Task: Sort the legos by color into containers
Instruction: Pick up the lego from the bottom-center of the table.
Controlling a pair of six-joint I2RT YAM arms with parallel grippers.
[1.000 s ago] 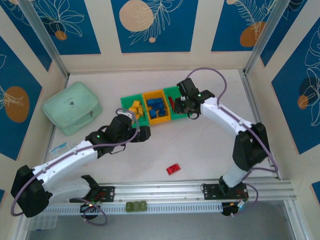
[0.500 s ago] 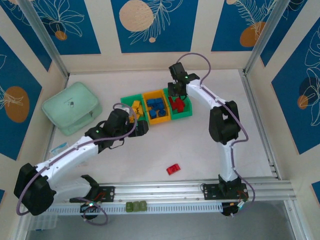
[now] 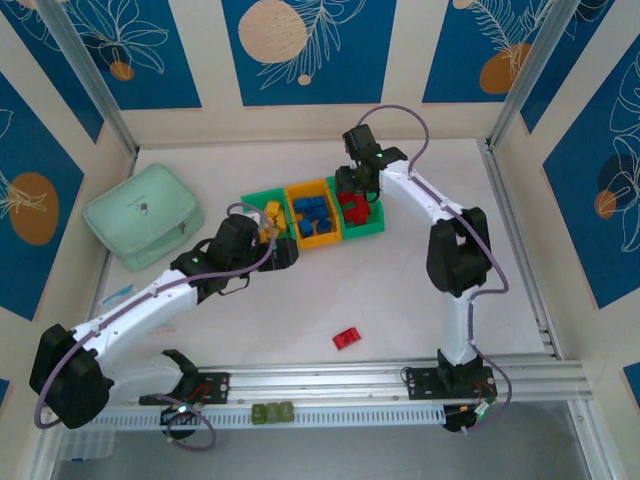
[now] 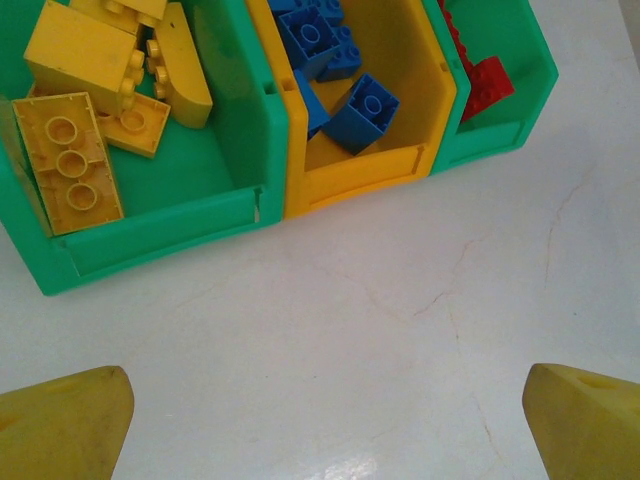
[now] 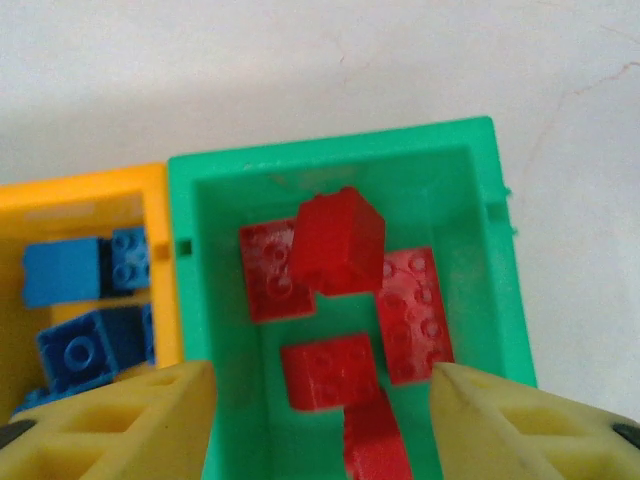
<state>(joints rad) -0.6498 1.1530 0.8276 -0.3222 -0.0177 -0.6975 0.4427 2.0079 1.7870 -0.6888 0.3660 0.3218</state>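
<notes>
The right gripper [image 5: 320, 385] has been swung above the upper-centre green bin [image 3: 368, 232], spread empty like the left gripper [image 4: 325, 410]; the perched red brick [image 5: 338, 240] could be knocked out on retreat.

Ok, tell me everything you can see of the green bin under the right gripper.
The green bin is an open-top rectangular box of glossy moulded plastic. It stands upright on the white table at the right end of the row. Its left wall sits against the orange-yellow bin. Inside are about five red bricks, one of them tilted and higher than the rest. The right gripper hovers above it, jaws wide open, touching neither the bin nor the bricks.
</notes>
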